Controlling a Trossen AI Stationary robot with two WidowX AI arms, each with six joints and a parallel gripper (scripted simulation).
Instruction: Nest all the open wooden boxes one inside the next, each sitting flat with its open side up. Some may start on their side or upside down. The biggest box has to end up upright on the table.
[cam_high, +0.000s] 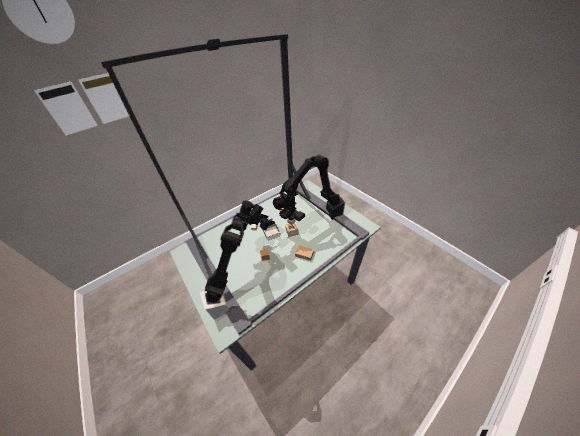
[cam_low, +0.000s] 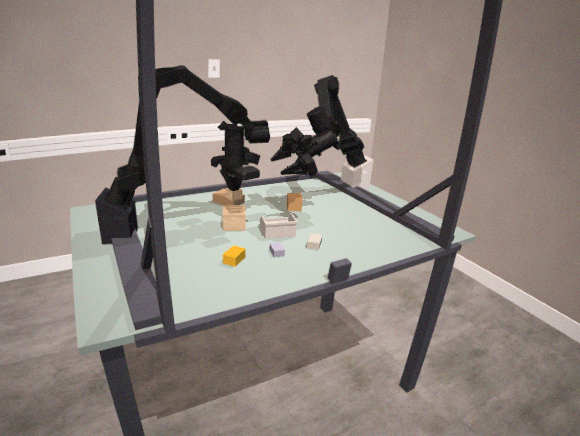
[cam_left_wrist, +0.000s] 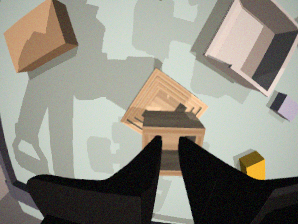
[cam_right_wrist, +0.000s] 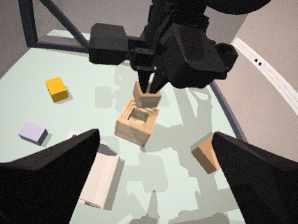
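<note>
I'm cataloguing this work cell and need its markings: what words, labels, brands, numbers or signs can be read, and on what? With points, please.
None can be read.
The two white wall sheets (cam_high: 66, 112) (cam_high: 107, 102): dark and brown bands, no readable text.
The boxes and small blocks: no lettering visible.
Both arms: no legible brand or number.

The whole table (cam_high: 235, 270) (cam_low: 195, 295) is viewed from high above in the top view and obliquely from nearer in the exterior view. Close, downward views are given by both wrist cameras; the nested boxes (cam_left_wrist: 145, 92) (cam_right_wrist: 131, 131) are shared between them.
</note>
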